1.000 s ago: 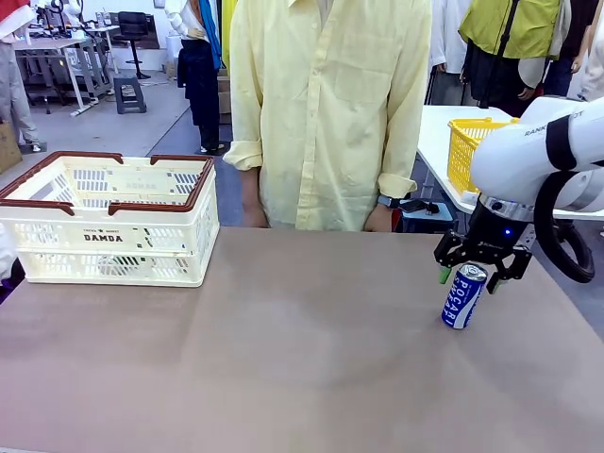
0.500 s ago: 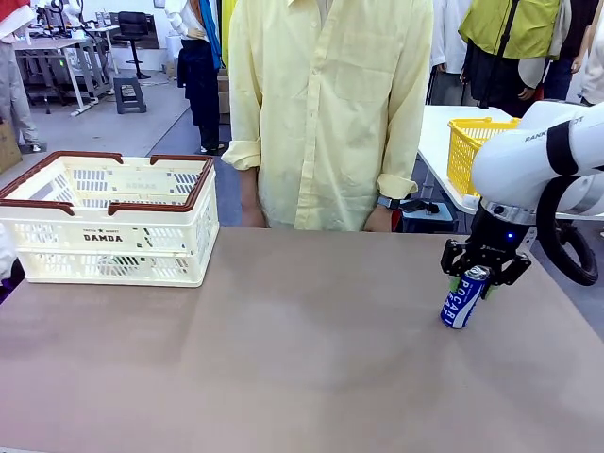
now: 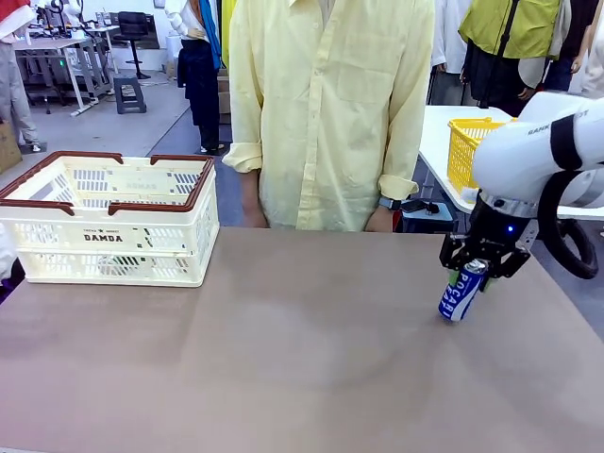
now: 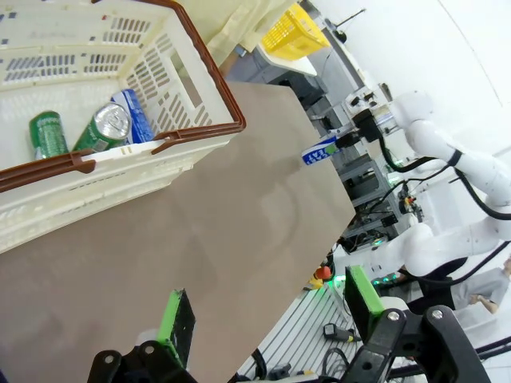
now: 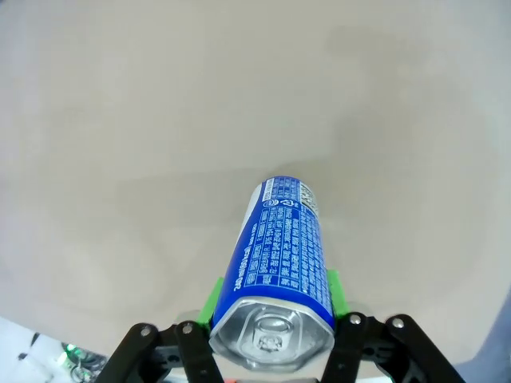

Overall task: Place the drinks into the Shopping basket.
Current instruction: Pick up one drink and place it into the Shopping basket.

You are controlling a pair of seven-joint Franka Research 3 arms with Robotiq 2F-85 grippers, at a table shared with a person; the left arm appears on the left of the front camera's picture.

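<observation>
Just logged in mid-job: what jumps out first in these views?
The right gripper is clamped on the tilted blue-and-white POCARI can at the table's right side. Far left stands the cream-white slotted DAMDA basket, already holding green cans. The left gripper hangs open above the table near it.

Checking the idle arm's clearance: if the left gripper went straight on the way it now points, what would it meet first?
Probably the bare table top. The left gripper is open, its fingers framing plain brown surface. The Shopping basket sits farther off toward one side, though depth is hard to judge.
</observation>
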